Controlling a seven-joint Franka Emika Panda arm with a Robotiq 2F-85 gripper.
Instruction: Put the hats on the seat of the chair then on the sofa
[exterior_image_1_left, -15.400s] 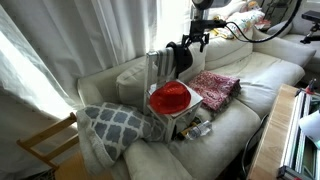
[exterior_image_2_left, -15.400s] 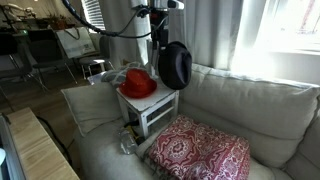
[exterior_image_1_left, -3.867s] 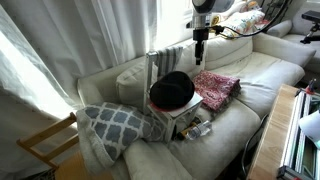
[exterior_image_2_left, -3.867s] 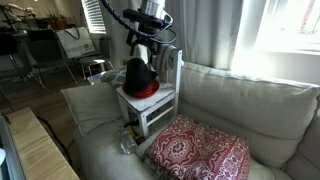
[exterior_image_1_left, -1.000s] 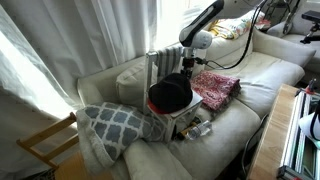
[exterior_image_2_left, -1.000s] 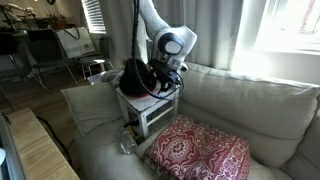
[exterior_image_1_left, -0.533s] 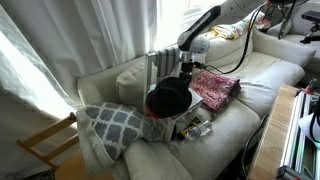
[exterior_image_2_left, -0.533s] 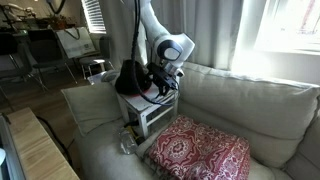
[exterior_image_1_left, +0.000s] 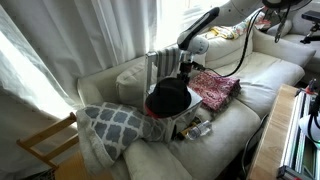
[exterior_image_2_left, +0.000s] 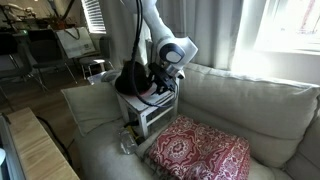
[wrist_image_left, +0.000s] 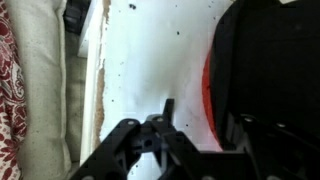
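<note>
1. The black hat (exterior_image_1_left: 168, 97) is seen tilted on the seat of the chair (exterior_image_1_left: 160, 60), at the centre of an exterior view; in another exterior view (exterior_image_2_left: 130, 78) it is reared up at the chair's left side.
2. The red hat (wrist_image_left: 207, 92) is shown in the wrist view only as a thin red arc on the white seat (wrist_image_left: 150, 50), covered by the black hat (wrist_image_left: 275, 60) that fills the right of the frame.
3. The gripper (exterior_image_1_left: 186, 72) is held low just right of the black hat, close to its brim; in the wrist view (wrist_image_left: 165, 112) its fingers are seen at the bottom edge over bare seat.
4. How far the fingers are parted cannot be told, but the brim is not yet pinched.
5. The chair is stood on the sofa (exterior_image_1_left: 270, 65), whose cushions fill the right of another exterior view (exterior_image_2_left: 260, 110).
6. A red patterned cloth (exterior_image_1_left: 215, 87) is laid on the sofa just right of the chair.
7. A lattice pillow (exterior_image_1_left: 112, 124) is propped lower left of the chair, and a bare-wood chair frame (exterior_image_1_left: 45, 145) is seen at the lower left corner.
</note>
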